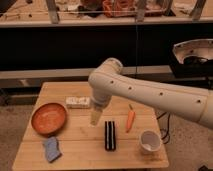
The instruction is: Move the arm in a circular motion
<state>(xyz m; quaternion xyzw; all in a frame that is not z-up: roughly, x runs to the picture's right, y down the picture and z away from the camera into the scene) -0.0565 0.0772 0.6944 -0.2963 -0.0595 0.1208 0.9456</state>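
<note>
The white arm (150,92) enters from the right edge and reaches across the wooden table (75,147) toward the left; small dark dots are seen along its long segment; at the rounded joint above the middle of the table it bends down. The gripper (94,118) is the narrow pale-yellow tip at its end, pointing down over the middle of the table, just right of the white bottle (78,102) and up-left of the black rectangular object (110,135); if it touches the table I cannot tell; if it is open or closed I also cannot tell. On the left side stands 1 orange bowl (49,118), with a blue sponge (51,149) in front of it; a carrot (130,120) lies to the right of the gripper, under the long segment; 1 white cup (149,141) stands near the front right corner
</note>
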